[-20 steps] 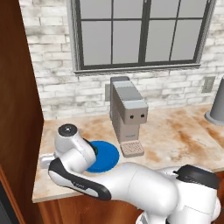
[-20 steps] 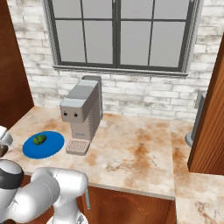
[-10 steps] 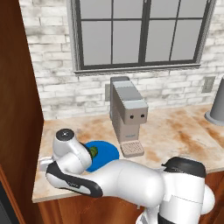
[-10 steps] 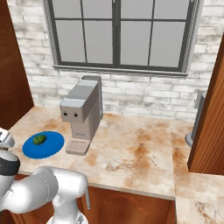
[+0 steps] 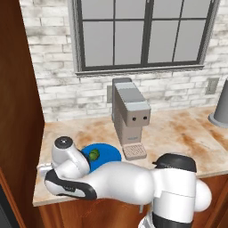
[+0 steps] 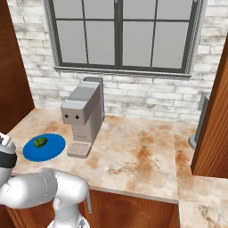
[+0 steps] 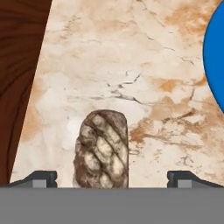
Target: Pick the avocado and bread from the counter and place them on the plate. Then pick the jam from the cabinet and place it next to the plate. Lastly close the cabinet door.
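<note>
The brown speckled bread (image 7: 101,151) lies flat on the beige marbled counter (image 7: 131,65), close below the hand. My gripper (image 7: 113,179) is open wide, its two fingertips apart on either side of the bread, which sits nearer the left one. The green avocado (image 5: 94,154) (image 6: 40,141) lies on the blue plate (image 5: 107,151) (image 6: 49,149), whose rim also shows in the hand view (image 7: 216,57). My arm bends low over the counter's left front corner. The jam is out of view.
A grey coffee machine (image 5: 129,116) (image 6: 82,118) stands just right of the plate. Reddish-brown wood (image 5: 18,98) (image 7: 17,65) borders the counter at the left, close to the bread. A tall wooden panel (image 6: 213,111) and a grey vessel (image 5: 220,107) are at the right end.
The arm has swung lower and further left over the counter's front corner, uncovering the avocado on the plate in the left base view. Plate and avocado have not moved.
</note>
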